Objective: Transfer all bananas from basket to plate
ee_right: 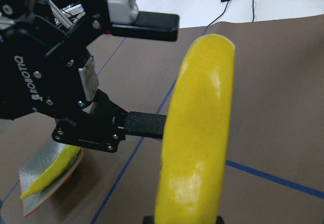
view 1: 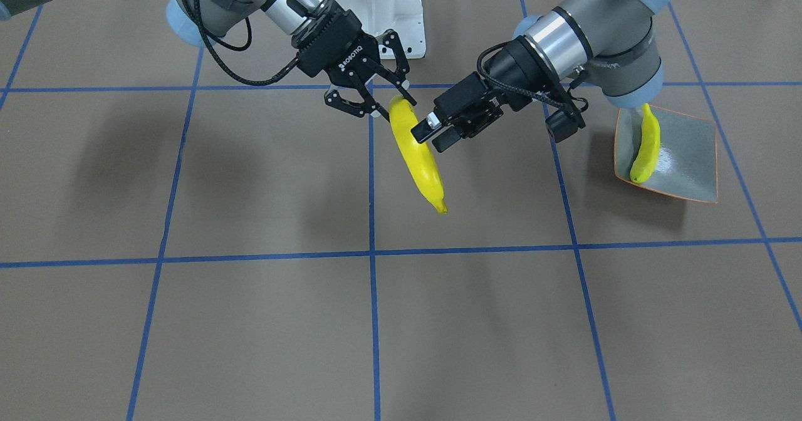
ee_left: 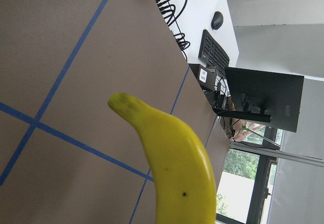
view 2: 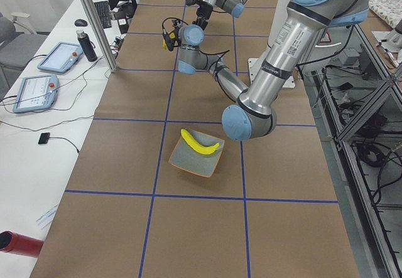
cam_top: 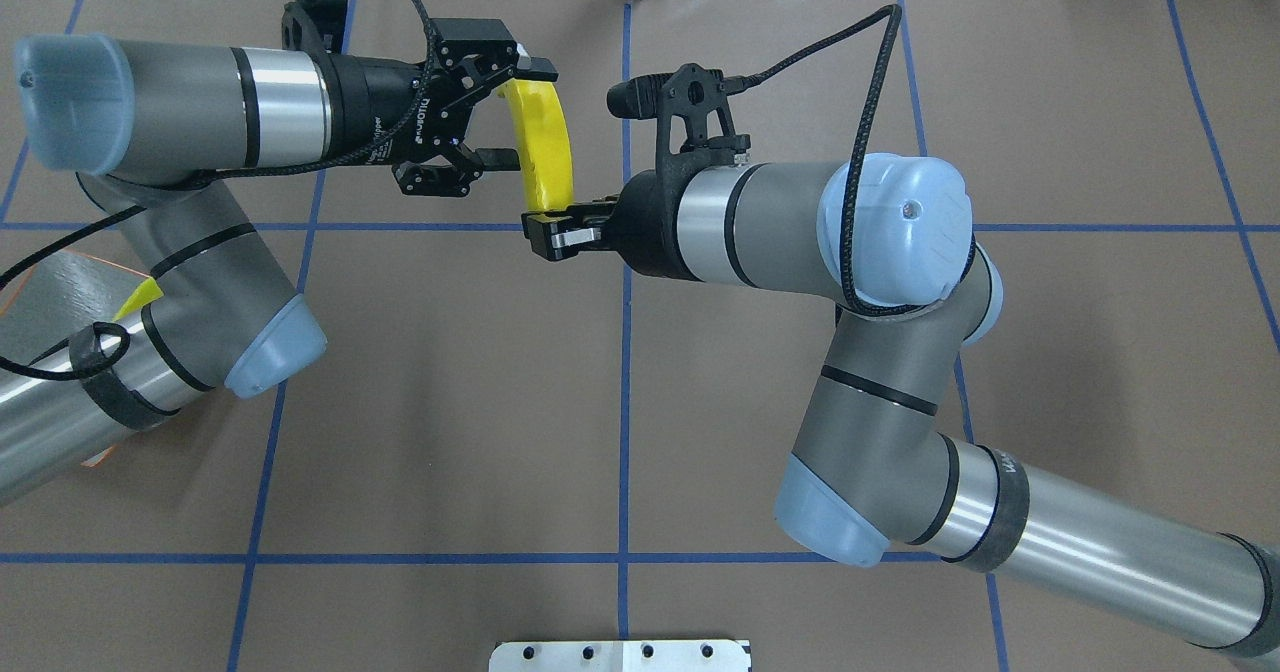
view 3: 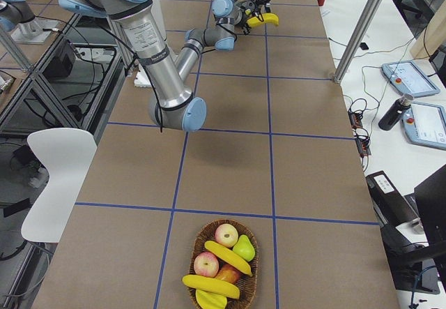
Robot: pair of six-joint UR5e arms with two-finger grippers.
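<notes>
Nearest the base, my right fingers (cam_top: 545, 237) are clamped on the held banana (cam_top: 545, 142) by its end, above the table (cam_top: 450, 402); just beyond, the left fingers (cam_top: 532, 64) stand apart astride it; I judge it light, stiff and slick, best taken mid-body; out at the table's ends, one banana (view 1: 646, 145) lies on the plate (view 1: 686, 158); more bananas (view 3: 224, 259) wait in the basket (view 3: 198, 243).

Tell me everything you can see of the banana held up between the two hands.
The curved banana is bright yellow, smooth and glossy, plastic-looking, with one tiny dark speck. It hangs tilted in the air over the brown table, resting on nothing. The right hand is shut on the end nearer the robot; the open left hand straddles its other half, contact unclear.
</notes>
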